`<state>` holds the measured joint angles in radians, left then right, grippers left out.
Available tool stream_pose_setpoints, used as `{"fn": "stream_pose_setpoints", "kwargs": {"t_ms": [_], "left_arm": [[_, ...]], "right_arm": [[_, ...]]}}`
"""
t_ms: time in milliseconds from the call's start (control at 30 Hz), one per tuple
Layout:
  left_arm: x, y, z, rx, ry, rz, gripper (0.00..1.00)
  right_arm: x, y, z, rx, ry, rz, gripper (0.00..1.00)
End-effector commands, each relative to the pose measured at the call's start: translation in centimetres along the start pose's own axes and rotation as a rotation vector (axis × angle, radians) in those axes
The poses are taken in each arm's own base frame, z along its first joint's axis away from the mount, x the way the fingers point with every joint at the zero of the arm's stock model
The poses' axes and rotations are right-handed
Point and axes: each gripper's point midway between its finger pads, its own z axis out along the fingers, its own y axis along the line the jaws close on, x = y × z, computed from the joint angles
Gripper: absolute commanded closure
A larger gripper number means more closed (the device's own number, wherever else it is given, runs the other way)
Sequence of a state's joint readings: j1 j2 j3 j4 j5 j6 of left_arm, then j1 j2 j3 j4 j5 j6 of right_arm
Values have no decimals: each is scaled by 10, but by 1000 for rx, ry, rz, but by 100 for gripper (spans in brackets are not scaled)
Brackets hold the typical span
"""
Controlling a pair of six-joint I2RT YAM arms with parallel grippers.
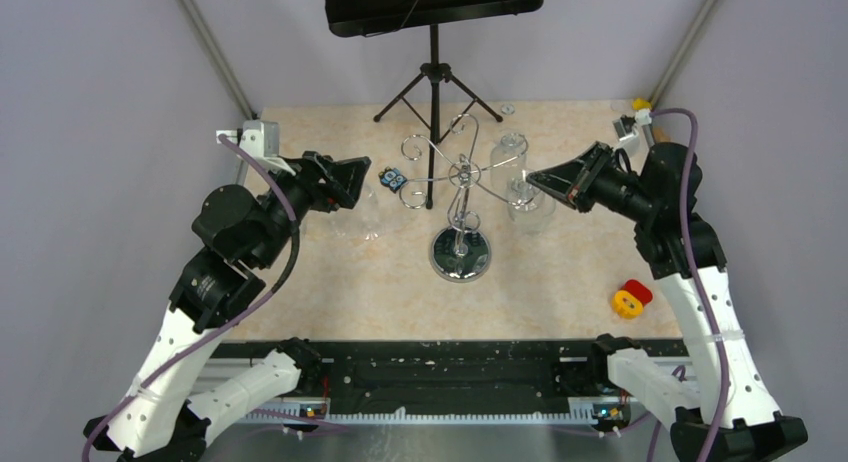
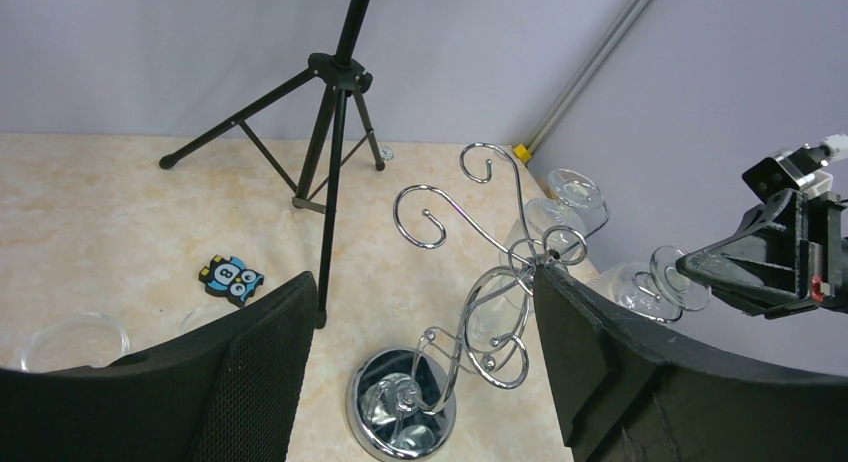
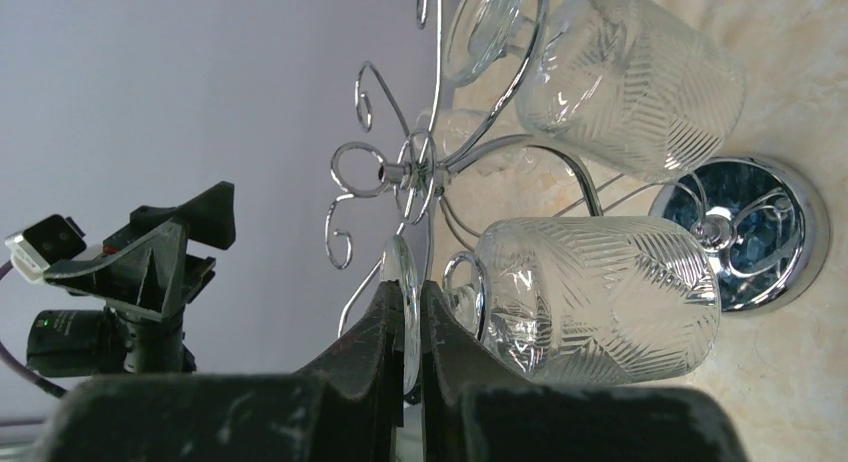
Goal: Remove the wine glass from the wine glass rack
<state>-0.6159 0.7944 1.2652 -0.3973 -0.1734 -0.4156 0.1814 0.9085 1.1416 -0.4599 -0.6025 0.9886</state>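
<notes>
The chrome wine glass rack [image 1: 460, 187] stands mid-table on its round mirror base [image 1: 461, 254]. Two patterned wine glasses hang upside down on its right arms. My right gripper [image 1: 537, 180] is shut on the foot disc of the nearer wine glass [image 1: 530, 204]. In the right wrist view the fingertips [image 3: 385, 307] pinch that disc [image 3: 408, 272], and the bowl [image 3: 600, 292] is still hooked on a curled arm. The second glass [image 3: 630, 77] hangs beyond. My left gripper [image 1: 360, 177] is open and empty, left of the rack; the left wrist view shows the rack [image 2: 500, 282] between its jaws, farther off.
A black tripod music stand [image 1: 433, 82] stands right behind the rack. An owl sticker [image 1: 392, 180] lies left of the rack. A clear glass piece [image 2: 75, 340] sits on the table under my left gripper. A red and yellow toy [image 1: 631, 298] lies near the right front.
</notes>
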Motion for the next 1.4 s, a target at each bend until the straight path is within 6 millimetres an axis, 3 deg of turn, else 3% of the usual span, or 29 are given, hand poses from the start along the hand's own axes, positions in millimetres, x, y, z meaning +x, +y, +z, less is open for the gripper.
{"fn": "stream_pose_setpoints", "kwargs": {"t_ms": [0, 333, 700, 1133, 1367], "left_arm": [[-6, -4, 4, 17, -30, -2, 18], [-4, -5, 6, 23, -23, -13, 18], [-3, -5, 7, 23, -23, -17, 18], [2, -3, 7, 14, -7, -11, 18], [4, -2, 7, 16, -3, -9, 18]], "right_arm": [[-5, 51, -24, -129, -43, -86, 100], [8, 40, -26, -114, 9, -118, 100], [19, 50, -21, -210, 78, -113, 100], [12, 39, 10, -190, 43, -104, 100], [-3, 36, 19, -166, -36, -97, 100]]}}
